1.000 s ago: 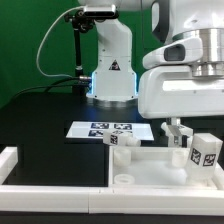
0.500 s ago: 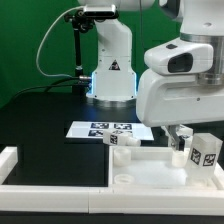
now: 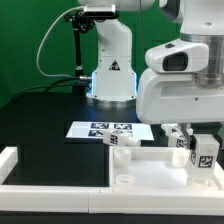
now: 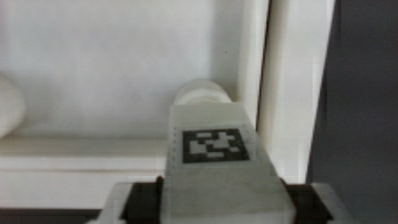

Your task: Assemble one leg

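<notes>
At the exterior view's right, the white panel (image 3: 10, 157) is seen lying rims-up along the desk's (image 3: 40, 115) front edge. Toward the desk's middle the marker board (image 3: 98, 130) lies flat. A spare leg (image 3: 120, 141) lies on its side at the panel's back rim, just in front of that board.

Moving on toward the desk's edge at the exterior view's right, the hand (image 3: 181, 134) is found low over the panel's near right corner. Beneath it is the leg (image 3: 182, 143), tag facing out.

From the wrist view the grip is made plain. The hand (image 4: 222, 192) is pinched onto the leg (image 4: 217, 140) from both flanks, tag uppermost, with panel floor and rim behind it.

Now the hazards. The grip looks to be taken near one end of the leg, so a tilt could be forced once the free end is pressed against anything. A tilted leg would be expected to bind or skid off its seat rather than go home. The panel itself does not appear to be clamped, so it could be shoved along the desk's front edge by a hard push.
</notes>
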